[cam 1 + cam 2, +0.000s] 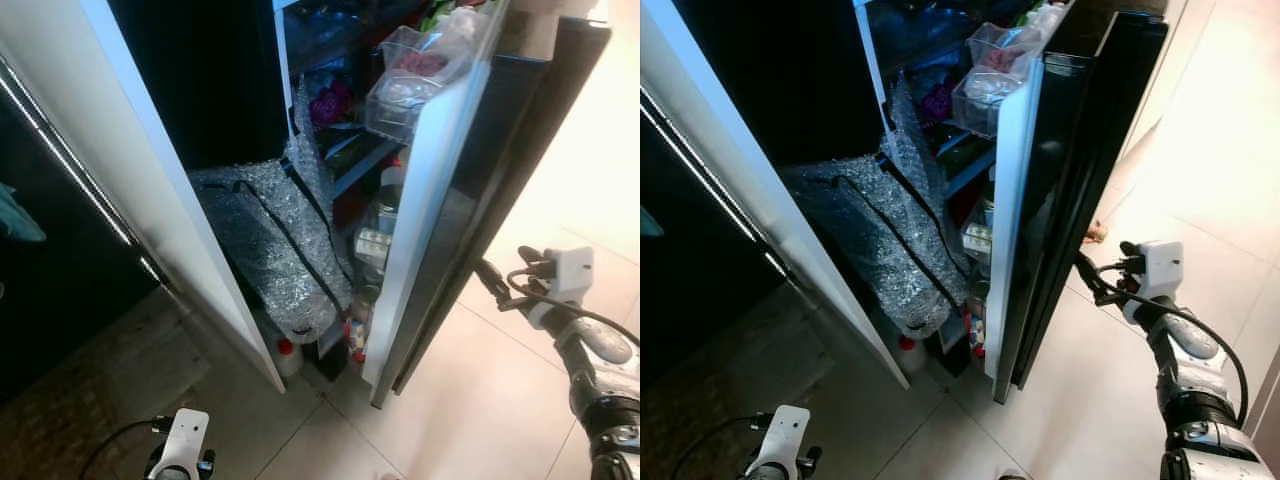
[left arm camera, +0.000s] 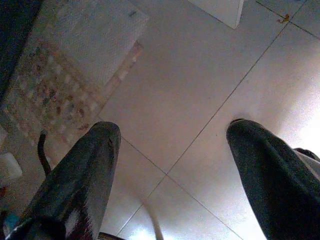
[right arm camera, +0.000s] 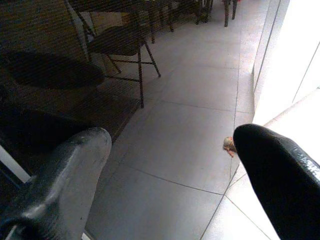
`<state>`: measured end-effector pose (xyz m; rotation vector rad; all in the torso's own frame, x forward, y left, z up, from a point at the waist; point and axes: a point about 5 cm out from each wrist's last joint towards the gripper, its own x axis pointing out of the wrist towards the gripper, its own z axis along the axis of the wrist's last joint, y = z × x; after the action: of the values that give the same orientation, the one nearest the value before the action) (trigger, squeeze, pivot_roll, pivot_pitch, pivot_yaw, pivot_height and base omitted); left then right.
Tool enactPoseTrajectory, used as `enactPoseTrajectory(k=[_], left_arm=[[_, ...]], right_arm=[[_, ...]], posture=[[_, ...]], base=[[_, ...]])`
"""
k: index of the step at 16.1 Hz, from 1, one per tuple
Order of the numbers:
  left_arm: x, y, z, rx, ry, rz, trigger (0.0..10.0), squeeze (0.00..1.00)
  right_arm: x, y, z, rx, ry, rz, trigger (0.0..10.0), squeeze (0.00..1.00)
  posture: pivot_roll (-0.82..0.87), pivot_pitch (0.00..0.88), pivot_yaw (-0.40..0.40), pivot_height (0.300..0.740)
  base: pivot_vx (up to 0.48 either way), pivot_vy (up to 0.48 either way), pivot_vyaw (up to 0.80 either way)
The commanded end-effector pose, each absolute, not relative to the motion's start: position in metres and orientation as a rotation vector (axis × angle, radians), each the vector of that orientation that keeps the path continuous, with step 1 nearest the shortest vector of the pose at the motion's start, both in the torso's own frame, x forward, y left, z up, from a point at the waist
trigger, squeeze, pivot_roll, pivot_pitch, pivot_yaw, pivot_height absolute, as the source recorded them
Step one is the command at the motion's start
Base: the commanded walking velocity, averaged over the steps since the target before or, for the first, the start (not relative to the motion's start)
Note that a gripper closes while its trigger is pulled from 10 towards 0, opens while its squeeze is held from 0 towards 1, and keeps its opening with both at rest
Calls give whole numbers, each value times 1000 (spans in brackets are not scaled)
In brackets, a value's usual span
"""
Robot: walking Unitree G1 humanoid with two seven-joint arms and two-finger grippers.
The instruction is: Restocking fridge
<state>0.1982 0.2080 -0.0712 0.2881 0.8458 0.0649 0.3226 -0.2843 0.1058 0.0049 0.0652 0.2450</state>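
The fridge stands open, its black door (image 1: 470, 200) swung out toward me with the white inner edge facing left. Clear door bins (image 1: 410, 75) hold packets, and jars and bottles fill the lower door shelves (image 1: 375, 240). A silvery bubble-wrap bag (image 1: 280, 240) slumps out of the lower compartment, almost to the floor. My right gripper (image 1: 1085, 270) is raised beside the door's black outer face, fingers open and empty, with one finger (image 3: 60, 175) showing over floor tiles. My left gripper (image 2: 170, 135) hangs low over the tiled floor, open and empty.
A red-capped bottle (image 1: 287, 352) stands at the fridge's foot under the bag. A patterned rug (image 1: 60, 420) lies on the floor at the left. A small scrap (image 1: 1097, 233) lies on the tiles behind the door. Folding chairs (image 3: 120, 45) stand farther off.
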Motion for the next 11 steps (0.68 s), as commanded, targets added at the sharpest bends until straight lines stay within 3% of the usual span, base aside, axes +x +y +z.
enactPoseTrajectory(k=[1, 7, 11], left_arm=[[189, 214, -75, 297, 872, 85, 10000, 0], [189, 216, -75, 298, 872, 94, 10000, 0], [190, 214, -74, 295, 866, 91, 10000, 0]], right_arm=[[328, -273, 107, -5, 64, 285, 10000, 0], [343, -250, 121, -24, 7, 346, 10000, 0], [353, -217, 130, 10, -76, 395, 10000, 0]], posture=[[-45, 149, 66, 740], [-44, 154, 67, 740], [-42, 154, 66, 740]], base=[[0, 0, 0], [0, 0, 0], [0, 0, 0]])
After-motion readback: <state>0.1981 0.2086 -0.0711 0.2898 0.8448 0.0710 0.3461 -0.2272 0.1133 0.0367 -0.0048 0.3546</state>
